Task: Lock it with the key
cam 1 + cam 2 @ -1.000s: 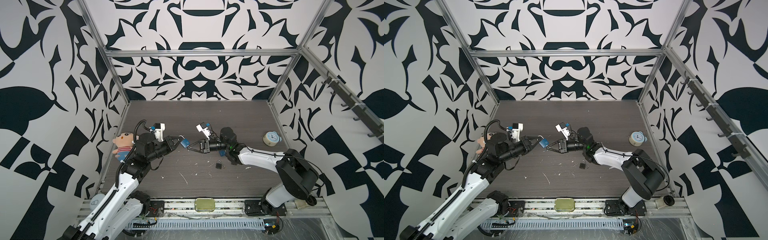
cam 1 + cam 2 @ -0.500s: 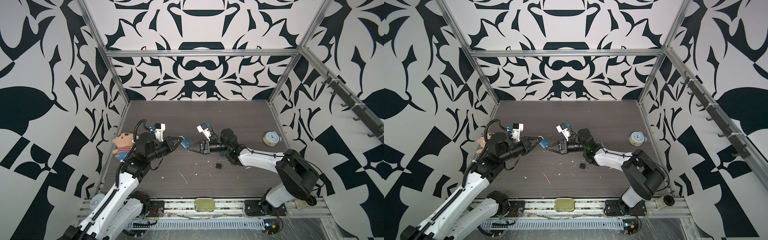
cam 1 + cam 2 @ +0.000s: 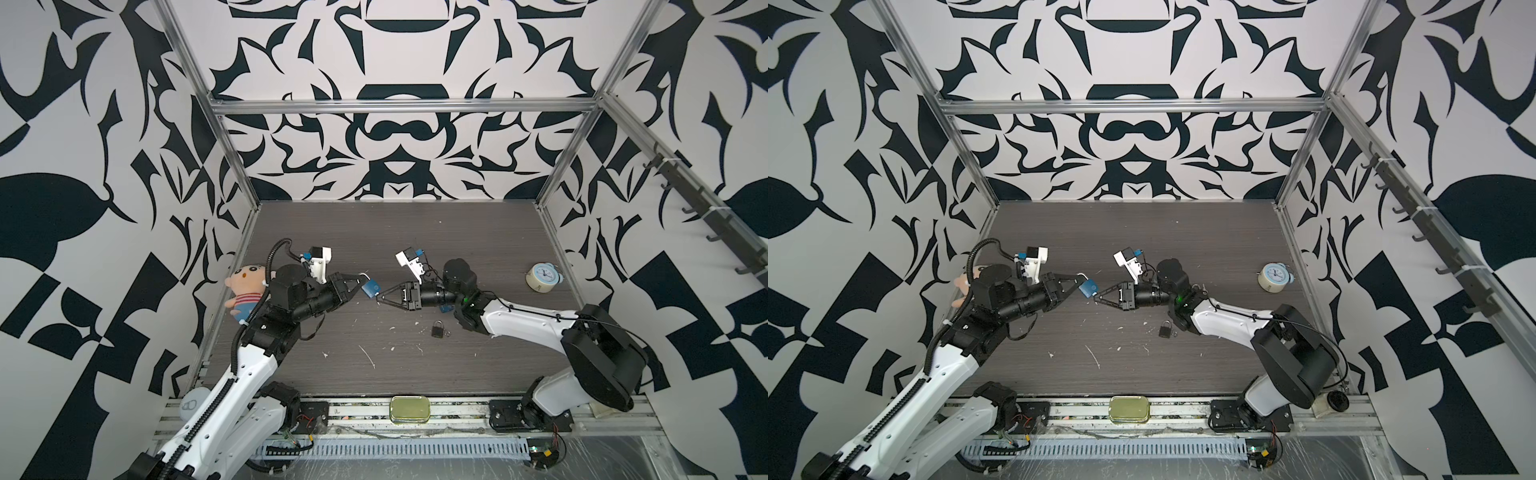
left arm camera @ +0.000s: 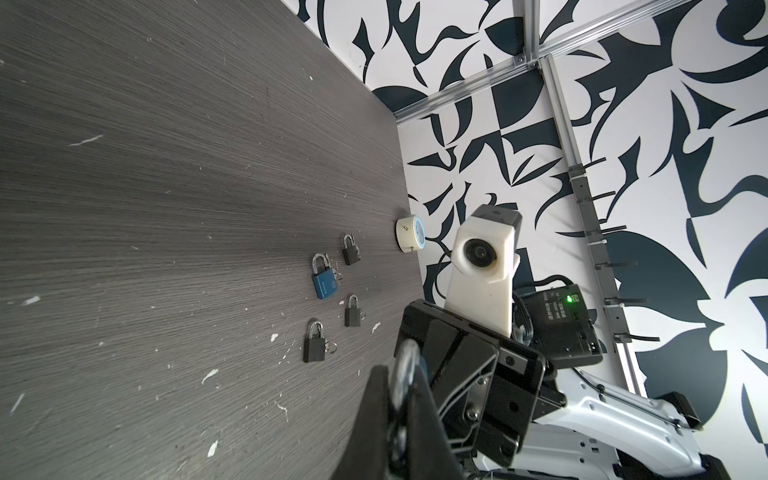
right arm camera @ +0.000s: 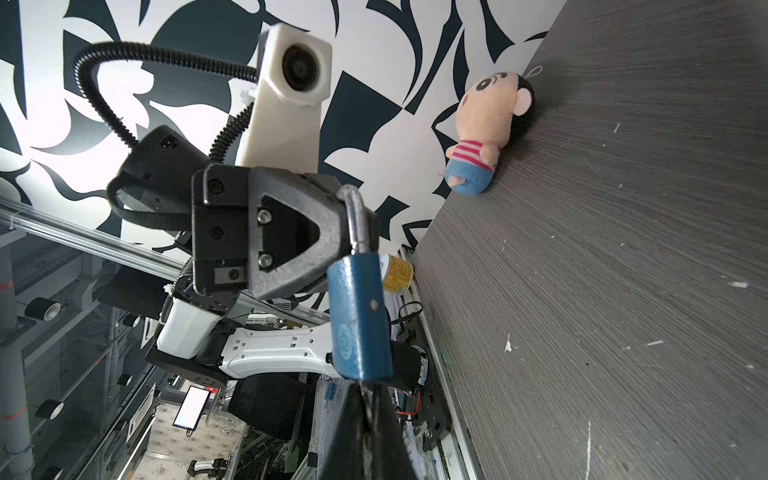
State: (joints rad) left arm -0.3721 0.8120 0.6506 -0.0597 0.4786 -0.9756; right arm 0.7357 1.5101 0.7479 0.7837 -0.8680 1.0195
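1. Black-and-white patterned walls box in a dark grey bench, flecked with white scuffs.
2. Centre of both top views: the left tool is clenched on the silver shackle of the blue padlock, holding it clear above the bench.
3. The right tool points in from the right, pinched closed, tips right at the padlock's base; whether they pinch anything, I cannot tell.
4. A dark padlock lies lower right of centre, with an alarm clock far right and a plush doll far left.
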